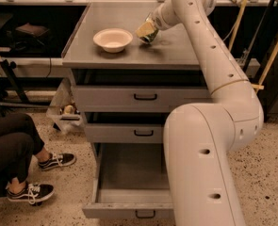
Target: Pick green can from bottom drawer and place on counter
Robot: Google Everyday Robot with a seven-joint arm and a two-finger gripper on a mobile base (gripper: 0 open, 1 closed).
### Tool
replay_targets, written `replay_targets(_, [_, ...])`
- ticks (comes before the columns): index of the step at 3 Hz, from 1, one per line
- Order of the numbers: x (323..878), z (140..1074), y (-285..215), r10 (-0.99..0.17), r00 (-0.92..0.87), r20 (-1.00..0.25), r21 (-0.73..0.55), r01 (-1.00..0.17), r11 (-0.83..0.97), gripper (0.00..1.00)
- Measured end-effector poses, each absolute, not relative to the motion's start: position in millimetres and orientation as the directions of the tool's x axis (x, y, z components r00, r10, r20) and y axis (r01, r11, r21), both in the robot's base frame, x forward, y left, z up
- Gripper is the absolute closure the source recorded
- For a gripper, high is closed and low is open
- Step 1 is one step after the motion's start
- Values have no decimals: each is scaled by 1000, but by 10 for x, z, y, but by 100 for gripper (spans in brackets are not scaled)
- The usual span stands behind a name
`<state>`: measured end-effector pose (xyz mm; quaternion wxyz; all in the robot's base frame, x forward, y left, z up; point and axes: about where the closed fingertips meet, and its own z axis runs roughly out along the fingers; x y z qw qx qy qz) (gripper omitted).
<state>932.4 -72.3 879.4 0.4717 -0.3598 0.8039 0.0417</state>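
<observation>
My gripper (pixel 147 32) is over the right part of the counter (pixel 176 51), just right of the cream bowl (pixel 112 39). It is opening around the green can (pixel 149 37), which is tilted with its lower end at or just above the counter surface. The bottom drawer (pixel 131 173) is pulled out, and its floor shows nothing in it. My arm hides the drawer's right side.
The two upper grey drawers (pixel 143 98) are pulled out a little. A seated person's legs and black sneakers (pixel 32 192) are at the lower left. A bag of items (pixel 65 109) lies by the cabinet's left side. A pale ledge stands behind the counter.
</observation>
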Motion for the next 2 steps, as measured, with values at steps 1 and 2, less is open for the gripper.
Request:
replay_targets(1, [9324, 8794, -723, -539, -296, -788, -272, -618, 738, 35])
replay_targets(2, [9324, 8793, -723, -539, -296, -788, -272, -618, 738, 12])
